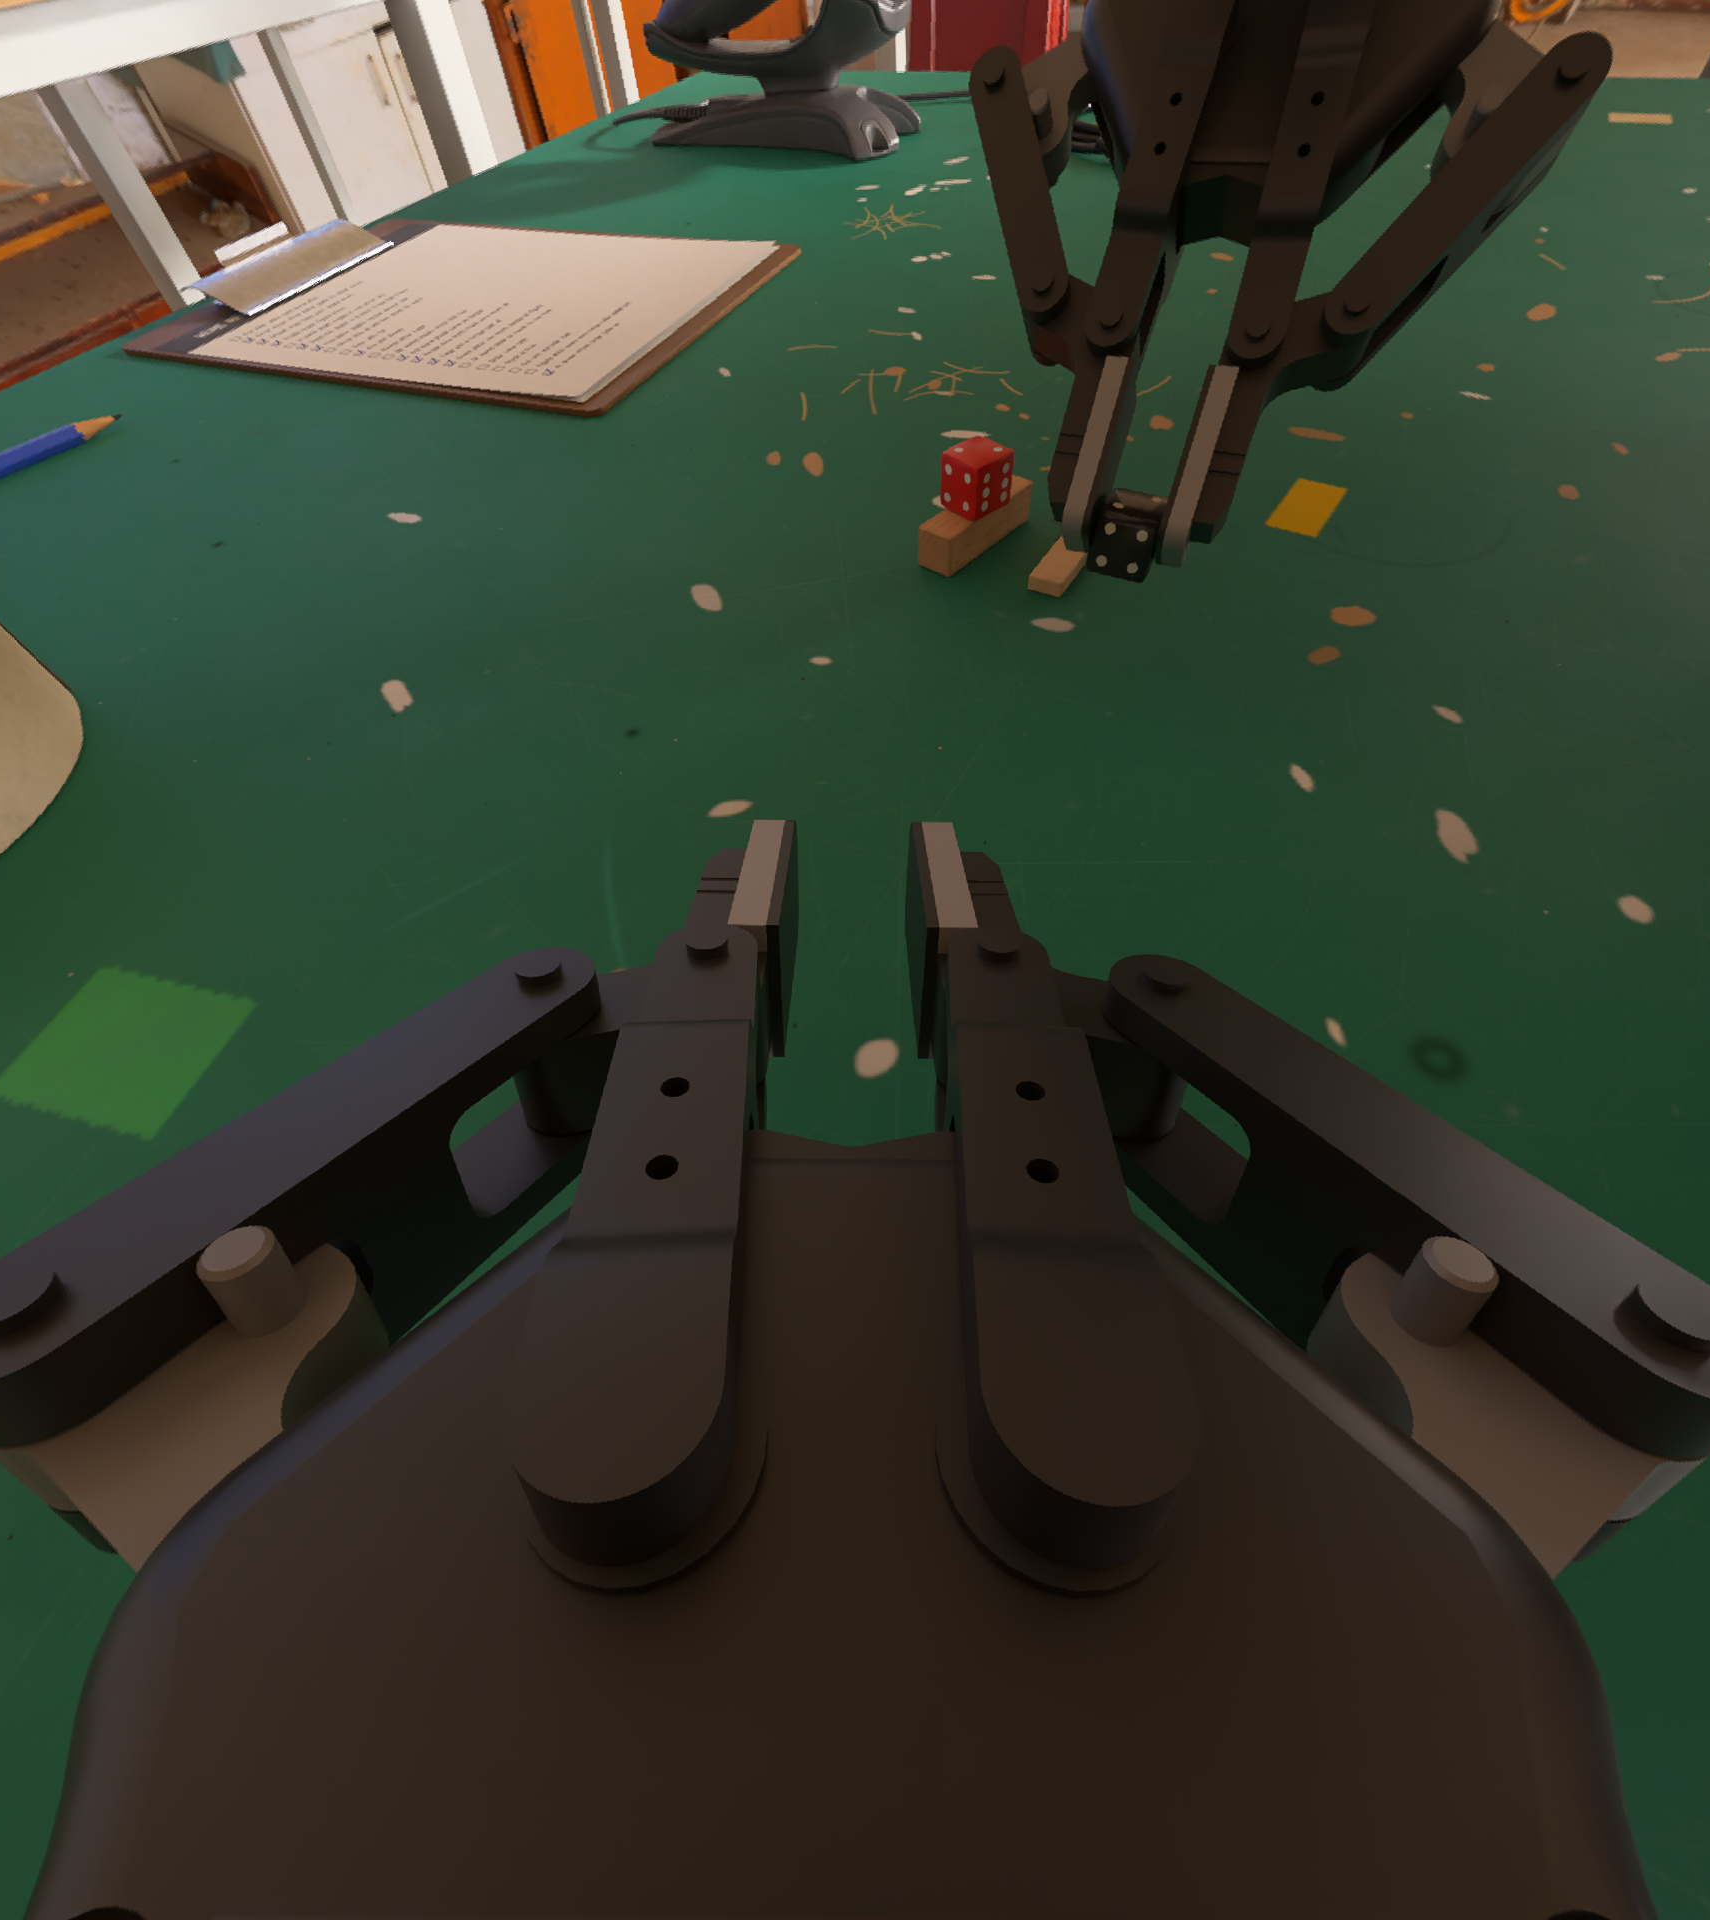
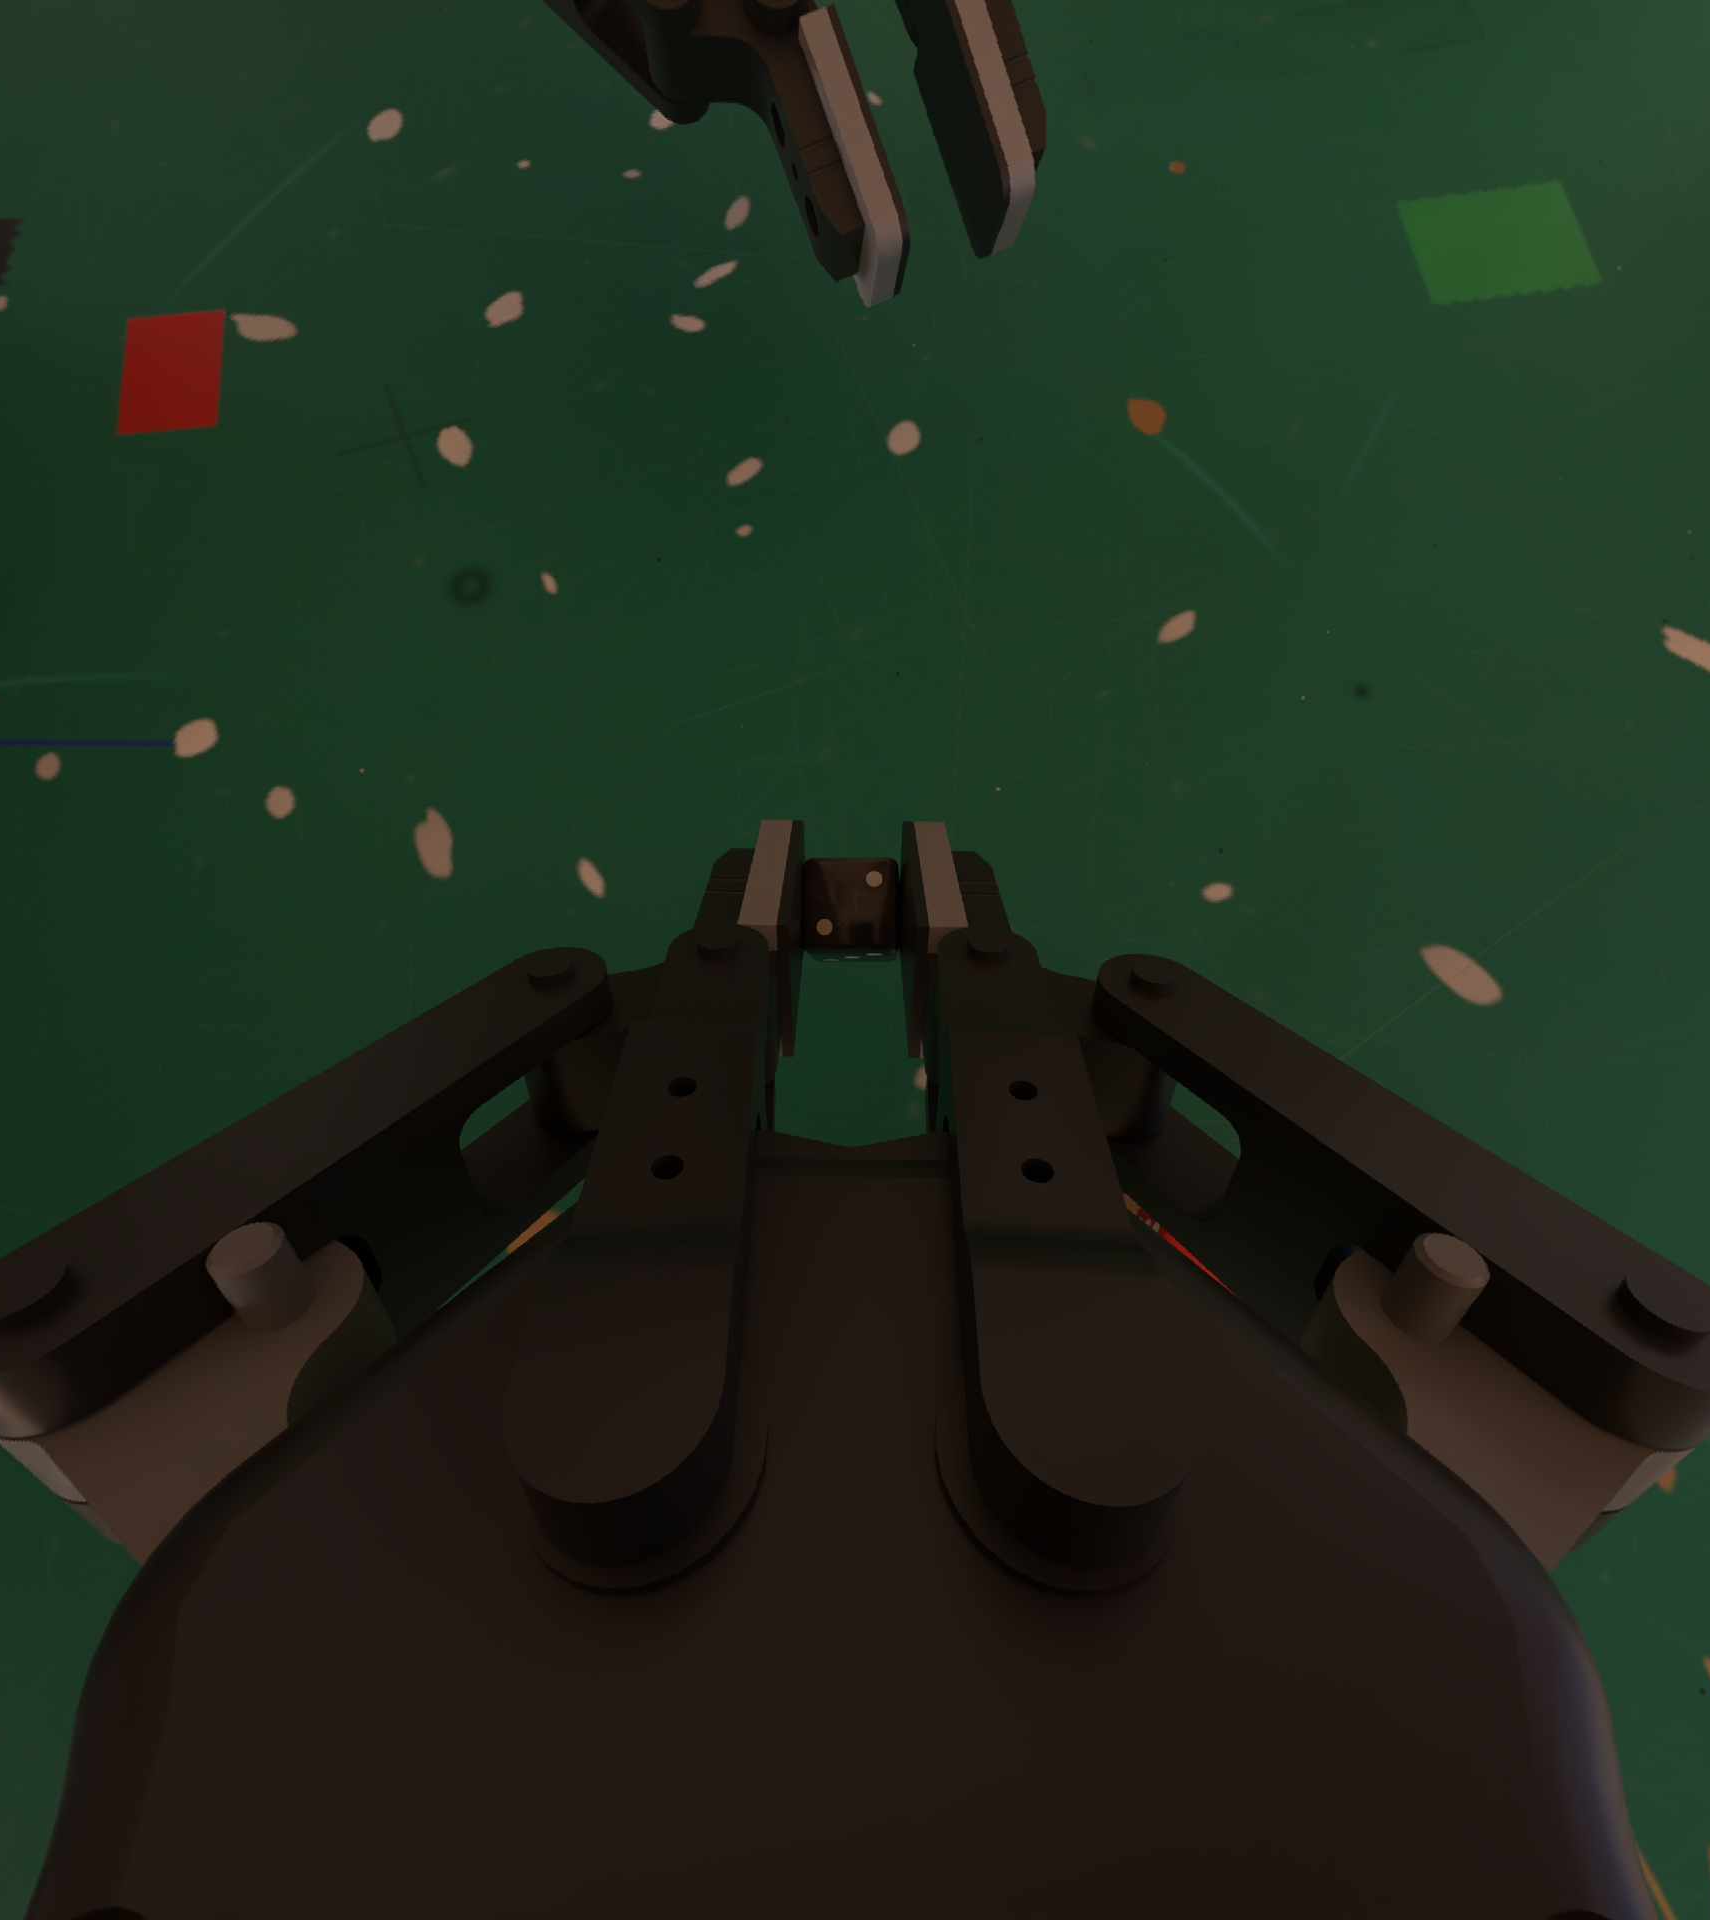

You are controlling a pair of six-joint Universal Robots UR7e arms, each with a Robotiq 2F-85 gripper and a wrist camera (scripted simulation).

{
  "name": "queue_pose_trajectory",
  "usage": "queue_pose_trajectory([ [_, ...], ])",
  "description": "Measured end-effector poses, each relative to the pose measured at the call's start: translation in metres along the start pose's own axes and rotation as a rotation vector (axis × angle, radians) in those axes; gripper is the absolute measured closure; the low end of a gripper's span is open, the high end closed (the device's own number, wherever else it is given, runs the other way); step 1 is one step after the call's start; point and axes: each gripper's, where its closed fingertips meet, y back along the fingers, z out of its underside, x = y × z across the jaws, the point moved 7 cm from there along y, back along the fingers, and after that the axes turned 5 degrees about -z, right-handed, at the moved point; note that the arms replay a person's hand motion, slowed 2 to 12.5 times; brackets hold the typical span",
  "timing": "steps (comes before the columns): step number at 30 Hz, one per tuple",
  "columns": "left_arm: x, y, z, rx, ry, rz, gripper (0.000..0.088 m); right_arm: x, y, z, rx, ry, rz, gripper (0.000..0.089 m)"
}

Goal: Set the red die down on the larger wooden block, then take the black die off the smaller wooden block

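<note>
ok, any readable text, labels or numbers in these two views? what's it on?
White printed sheet on the brown wooden clipboard: lines of print and a dark header strip, all too small to read.
Red die and black die: white pips only, no numerals.
No other writing shows in either view.

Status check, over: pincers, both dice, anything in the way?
Left pincer open, empty. Right pincer shut on black die, beside smaller block. Red die on larger block. Nothing blocking.
</note>
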Motion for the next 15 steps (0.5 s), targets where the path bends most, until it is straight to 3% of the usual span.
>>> queue_pose_trajectory([
  [15,-0.0003,0.0028,-0.0010,0.032,0.004,0.005,0.0689,0.0039,-0.0035,-0.0029,0.077,0.012,-0.043,0.0728],
])
